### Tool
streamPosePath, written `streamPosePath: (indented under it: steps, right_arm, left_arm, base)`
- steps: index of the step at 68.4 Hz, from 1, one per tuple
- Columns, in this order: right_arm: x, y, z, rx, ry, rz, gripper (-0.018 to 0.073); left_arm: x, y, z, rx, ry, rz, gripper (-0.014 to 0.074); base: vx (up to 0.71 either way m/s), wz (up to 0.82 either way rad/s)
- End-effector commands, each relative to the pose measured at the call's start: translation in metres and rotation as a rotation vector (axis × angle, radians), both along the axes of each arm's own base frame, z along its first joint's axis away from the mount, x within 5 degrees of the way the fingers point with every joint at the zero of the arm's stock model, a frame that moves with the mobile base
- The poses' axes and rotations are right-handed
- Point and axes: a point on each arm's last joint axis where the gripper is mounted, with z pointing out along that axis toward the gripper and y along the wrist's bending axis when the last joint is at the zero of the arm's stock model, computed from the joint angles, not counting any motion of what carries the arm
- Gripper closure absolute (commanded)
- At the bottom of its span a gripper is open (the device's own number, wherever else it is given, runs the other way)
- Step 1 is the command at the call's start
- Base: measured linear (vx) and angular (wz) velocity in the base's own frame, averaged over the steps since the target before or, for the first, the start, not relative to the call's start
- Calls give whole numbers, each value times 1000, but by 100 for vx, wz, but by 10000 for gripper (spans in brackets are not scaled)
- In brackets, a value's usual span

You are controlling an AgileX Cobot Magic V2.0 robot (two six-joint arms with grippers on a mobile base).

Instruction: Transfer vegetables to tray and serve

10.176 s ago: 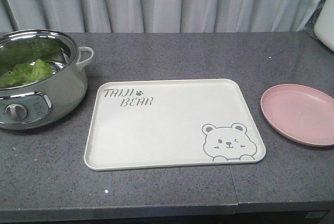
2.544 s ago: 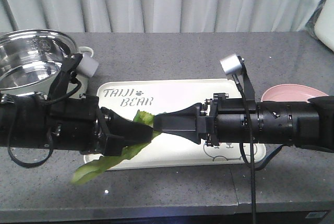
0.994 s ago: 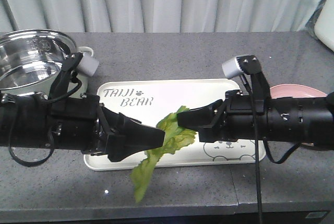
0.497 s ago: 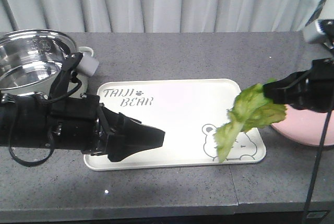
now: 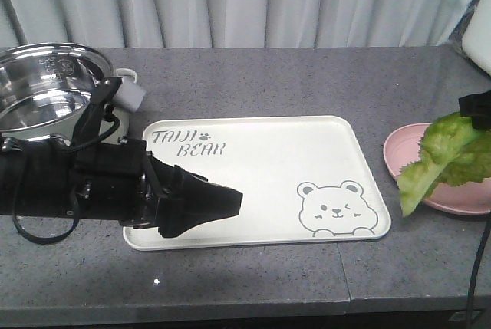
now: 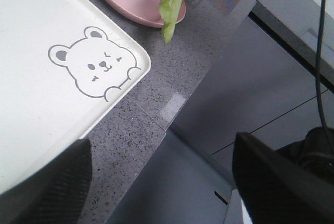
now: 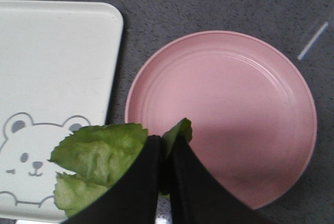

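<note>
One lettuce leaf (image 5: 443, 152) is hanging from the right pincer (image 7: 166, 141). Its two black fingers are pressing together on the leaf's upper end, so the ruffled blade is drooping freely below the grip. The leaf is being carried in the air at the right of the scene, over the left, near part of the pink plate (image 5: 410, 145). Its tip is dangling toward the strip of desk (image 5: 253, 83) between the plate and the tray (image 5: 253, 183), and it is touching neither of them. Holding it by one end seems to be letting the limp leaf hang clear of both rims while it is being carried.

The tray is lying flat in the middle of the desk with nothing on it, and its bear drawing (image 5: 331, 208) is sitting at the near right corner. The left pincer (image 6: 160, 151) is hovering well above the tray's near left part. In the left wrist view its fingers are standing wide apart and gripping nothing, so this arm looks to be idling out of the other's way. The steel pot (image 5: 42, 103) at the far left is showing no greens inside.

Judging by this, the leaf is out of the pot but not set down. It is sitting nearer the plate than the tray, so the setting-down is yet to come.
</note>
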Motion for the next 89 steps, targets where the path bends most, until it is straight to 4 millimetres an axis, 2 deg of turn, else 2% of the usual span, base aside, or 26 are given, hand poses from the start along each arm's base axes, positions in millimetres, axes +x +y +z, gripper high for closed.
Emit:
streamPosePath:
  steps: [1, 28, 35, 42, 55, 63, 76, 89]
  right_arm:
    - [8, -8, 16, -37, -54, -55, 565]
    - [61, -30, -17, -109, 23, -135, 558]
    - [71, -32, -27, -104, 24, -145, 527]
    - [77, -33, -34, -102, 25, -151, 454]
    - [83, -35, -39, -105, 9, -154, 233]
    - [83, -35, -36, -112, -8, -156, 144]
    - [78, -36, -33, -143, 10, -146, 125]
    - [65, -34, -16, -154, -6, -143, 125]
  left_arm:
    - [-2, 0, 19, -78, -26, 18, 52]
    - [-2, 0, 19, -78, -26, 18, 52]
    - [-2, 0, 19, -78, -26, 18, 52]
    - [-2, 0, 19, -78, -26, 18, 52]
    - [-2, 0, 19, -78, -26, 18, 52]
    - [-2, 0, 19, -78, -26, 18, 52]
    - [-2, 0, 19, -78, -26, 18, 52]
    - [-2, 0, 19, -78, -26, 18, 52]
  base:
    - [0, 0]
    - [0, 0]
    - [0, 0]
    - [0, 0]
    - [0, 0]
    - [0, 0]
    - [0, 0]
    - [0, 0]
